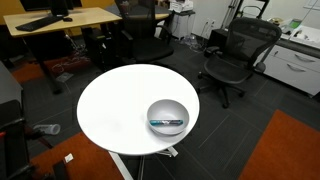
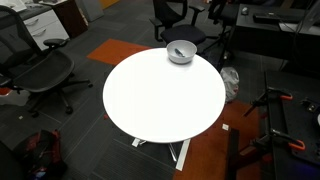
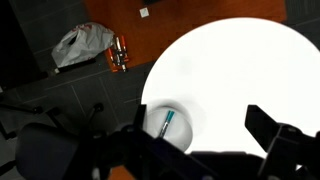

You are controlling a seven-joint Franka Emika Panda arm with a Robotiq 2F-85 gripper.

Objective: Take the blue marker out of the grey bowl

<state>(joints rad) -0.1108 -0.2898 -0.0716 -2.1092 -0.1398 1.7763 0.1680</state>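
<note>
While the wrist view is pretty murky along the bottom, you can still make stuff out. Far left on the dark floor there's a crumpled white plastic bag (image 3: 82, 43). Next comes the grey bowl (image 3: 170, 125), sitting close to the edge of the white round table (image 3: 240, 70). The blue marker (image 3: 166, 123) is lying inside the bowl, slanted. The gripper (image 3: 200, 130) hangs over the table with its fingers spread wide and nothing between them, and the bowl is closer to the left-hand finger. In an exterior view you get a wooden desk (image 1: 60, 18), then the bowl with the marker lying across its bottom, then a black office chair (image 1: 235, 55).
</note>
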